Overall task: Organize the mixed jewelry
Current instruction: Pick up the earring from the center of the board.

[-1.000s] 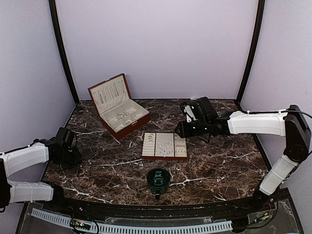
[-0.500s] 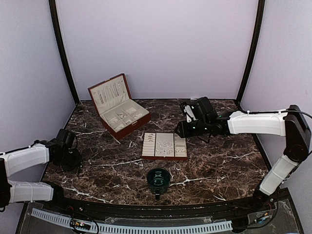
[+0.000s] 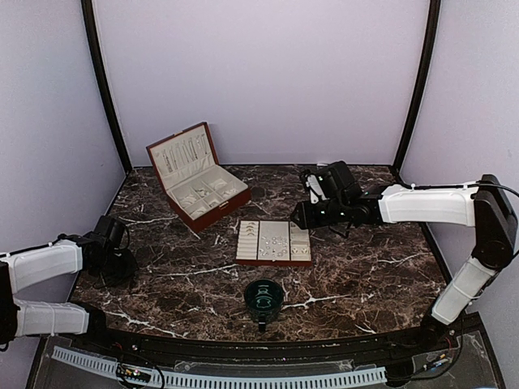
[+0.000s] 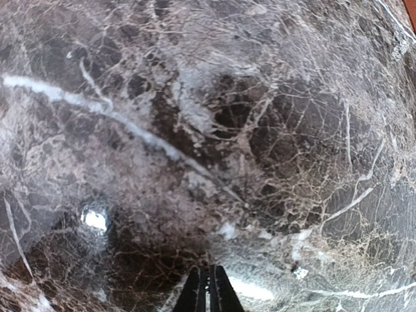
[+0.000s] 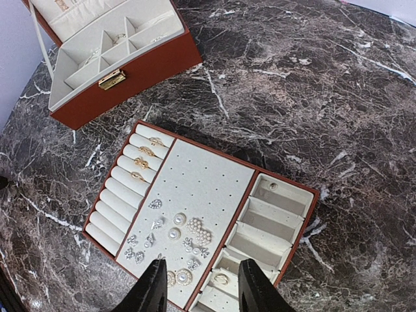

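Note:
The mixed jewelry (image 5: pixel 185 234) lies on a flat brown tray with cream padding (image 5: pixel 208 175): pearl and sparkly earrings on the centre panel, gold rings (image 5: pixel 142 162) in the roll slots, one ring (image 5: pixel 221 279) in a small side compartment. The tray (image 3: pixel 274 241) sits mid-table. My right gripper (image 5: pixel 200 286) is open and empty, hovering above the tray's near side; in the top view it (image 3: pixel 298 219) is at the tray's far right corner. My left gripper (image 4: pixel 208 289) is shut and empty, low over bare marble at the table's left (image 3: pixel 120 266).
An open brown jewelry box (image 3: pixel 197 174) with cream compartments stands at the back left, and it also shows in the right wrist view (image 5: pixel 117 62). A dark green cup (image 3: pixel 264 297) stands near the front edge, in front of the tray.
My left gripper has drifted slightly toward the near left edge. The right arm and the tray have not moved.

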Controlling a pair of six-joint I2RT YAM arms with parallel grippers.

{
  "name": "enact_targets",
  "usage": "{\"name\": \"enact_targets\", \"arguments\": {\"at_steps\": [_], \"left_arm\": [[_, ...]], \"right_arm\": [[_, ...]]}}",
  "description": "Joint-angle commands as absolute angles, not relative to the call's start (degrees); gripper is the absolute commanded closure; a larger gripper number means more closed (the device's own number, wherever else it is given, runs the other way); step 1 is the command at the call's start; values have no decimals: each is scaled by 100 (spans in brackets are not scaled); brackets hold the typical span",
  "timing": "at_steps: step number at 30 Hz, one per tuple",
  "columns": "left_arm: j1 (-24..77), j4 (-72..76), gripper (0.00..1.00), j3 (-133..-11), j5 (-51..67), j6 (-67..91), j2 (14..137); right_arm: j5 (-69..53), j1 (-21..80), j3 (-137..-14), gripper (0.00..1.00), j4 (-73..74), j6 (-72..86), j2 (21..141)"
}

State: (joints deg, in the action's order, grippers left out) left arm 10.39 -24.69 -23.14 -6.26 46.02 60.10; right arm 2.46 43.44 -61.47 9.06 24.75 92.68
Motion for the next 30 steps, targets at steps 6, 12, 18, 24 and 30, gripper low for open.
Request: {"name": "enact_targets", "arguments": {"at_steps": [6, 12, 18, 24, 30], "left_arm": [[1011, -2504, 100, -2216, -513, 4649, 5901], [1011, -2362, 100, -2249, -130, 4553, 5623], [1011, -1768, 100, -2252, 1012, 4256, 4935], [1032, -213, 100, -2040, 2911, 4414, 4441], [1583, 1260, 100, -2293, 4181, 4817, 4950]], "right_arm": [[325, 4315, -6204, 62, 787, 2490, 9201], [261, 4310, -6199, 62, 727, 2550, 9111], [-429, 4320, -6048, 62, 241, 2812, 8760], [-1754, 4409, -5529, 59, -1220, 3400, 8394], [-2661, 4777, -5737, 56, -1702, 3335, 8473]]}}
